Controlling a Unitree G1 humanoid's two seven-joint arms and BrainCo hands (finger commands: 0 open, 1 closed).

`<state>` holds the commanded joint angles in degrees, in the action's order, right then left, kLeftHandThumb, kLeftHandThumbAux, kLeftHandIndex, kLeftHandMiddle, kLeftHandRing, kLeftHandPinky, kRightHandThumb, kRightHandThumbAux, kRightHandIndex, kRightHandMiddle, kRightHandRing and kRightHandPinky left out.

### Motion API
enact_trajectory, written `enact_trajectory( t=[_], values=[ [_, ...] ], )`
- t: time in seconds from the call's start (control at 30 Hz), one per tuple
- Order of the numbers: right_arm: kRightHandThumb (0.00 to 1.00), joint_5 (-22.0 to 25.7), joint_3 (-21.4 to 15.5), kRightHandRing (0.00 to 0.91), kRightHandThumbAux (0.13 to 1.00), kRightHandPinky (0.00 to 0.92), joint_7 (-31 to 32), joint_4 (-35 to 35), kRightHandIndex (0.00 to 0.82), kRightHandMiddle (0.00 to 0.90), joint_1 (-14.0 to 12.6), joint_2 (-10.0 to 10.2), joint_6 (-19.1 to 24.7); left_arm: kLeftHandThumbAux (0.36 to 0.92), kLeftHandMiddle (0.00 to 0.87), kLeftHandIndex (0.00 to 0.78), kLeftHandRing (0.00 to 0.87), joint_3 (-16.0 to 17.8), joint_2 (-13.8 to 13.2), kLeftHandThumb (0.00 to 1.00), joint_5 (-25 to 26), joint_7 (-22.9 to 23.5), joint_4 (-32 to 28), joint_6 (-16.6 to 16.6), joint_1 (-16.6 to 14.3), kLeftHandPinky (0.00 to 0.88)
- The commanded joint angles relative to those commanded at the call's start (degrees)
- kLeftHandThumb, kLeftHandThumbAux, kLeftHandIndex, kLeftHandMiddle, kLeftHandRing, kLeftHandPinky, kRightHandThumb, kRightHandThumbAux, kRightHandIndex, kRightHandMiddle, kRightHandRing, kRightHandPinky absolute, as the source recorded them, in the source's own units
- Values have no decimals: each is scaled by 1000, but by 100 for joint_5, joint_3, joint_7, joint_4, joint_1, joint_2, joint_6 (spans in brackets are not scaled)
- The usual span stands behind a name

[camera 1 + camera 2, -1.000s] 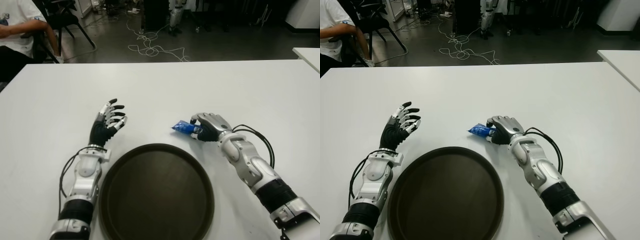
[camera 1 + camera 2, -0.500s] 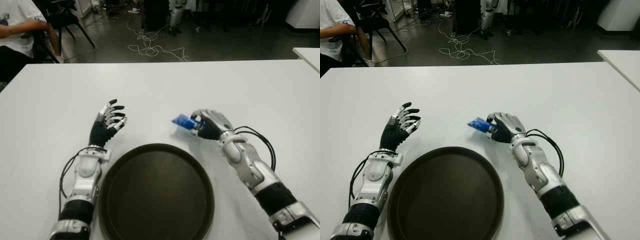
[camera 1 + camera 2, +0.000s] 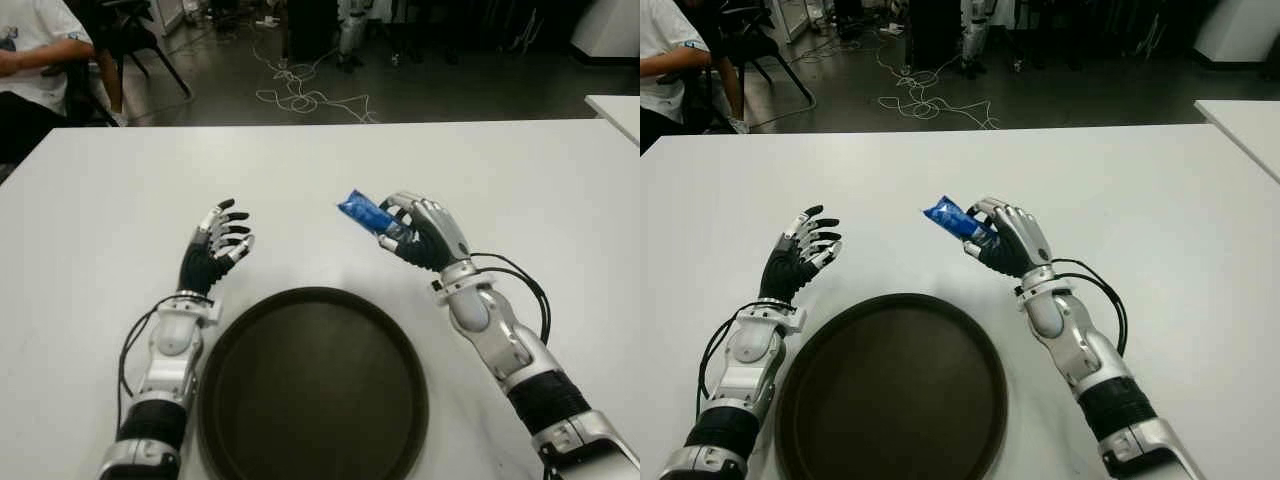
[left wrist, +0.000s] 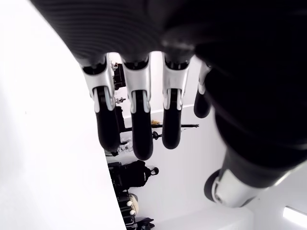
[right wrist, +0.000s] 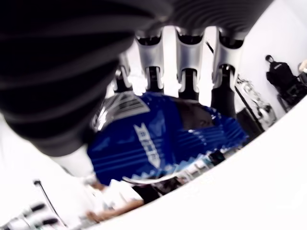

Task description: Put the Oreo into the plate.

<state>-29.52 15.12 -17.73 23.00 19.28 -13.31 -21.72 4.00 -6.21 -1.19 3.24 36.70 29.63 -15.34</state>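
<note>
**Oreo pack gripped above the worktop, beyond the plate**

The dark round plate (image 3: 313,385) sits nearest on the white worktop (image 3: 520,180). At its 10 o'clock, the left robot hand (image 3: 215,248) shows fingers spread and relaxed, holding nothing. At the plate's 1 o'clock, the right robot hand (image 3: 420,232) is raised, fingers clenched around the blue Oreo pack (image 3: 366,214), which juts toward 10 o'clock. Farther off, at 11 o'clock, a seated person (image 3: 35,60).
</note>
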Motion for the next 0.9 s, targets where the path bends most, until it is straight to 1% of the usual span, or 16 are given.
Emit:
enact_trajectory(
  t=[0.1,0.23,0.33,0.47,0.57,0.67,0.73,0.83,0.9],
  values=[
    [695,55,-62,766,729,769,-129,86,434,750,35,28,-290,749,262,142,289,8,-13,433,16,18,15,-19,-13,320],
    [693,92,-126,770,729,773,-171,145,435,759,81,34,-492,733,257,137,290,18,-28,450,26,22,69,-27,-40,328],
    [691,114,-155,774,730,778,-156,182,435,764,115,31,-557,727,256,137,289,29,-30,472,43,32,111,-3,-55,331],
    [690,60,-180,779,731,784,-151,174,435,770,155,10,-515,725,258,137,290,53,-21,483,76,33,166,18,-79,332],
    [688,37,-189,783,732,786,-125,132,435,772,168,0,-524,720,257,134,290,71,-13,470,96,33,196,25,-94,331],
    [687,47,-179,783,732,788,-96,85,435,772,156,0,-634,716,255,132,289,89,-12,460,111,50,218,30,-106,330],
    [687,-1,-110,781,731,786,-66,-86,435,769,54,36,-669,713,255,132,291,93,-15,450,103,44,222,40,-107,332],
    [687,-72,174,781,731,787,156,-492,434,767,-235,85,-831,712,255,133,293,87,-28,432,68,24,241,67,-116,336],
    [688,1,425,781,731,789,531,-807,434,767,-455,-8,-1035,716,258,135,296,82,-39,425,36,2,270,105,-126,335]
  ],
)
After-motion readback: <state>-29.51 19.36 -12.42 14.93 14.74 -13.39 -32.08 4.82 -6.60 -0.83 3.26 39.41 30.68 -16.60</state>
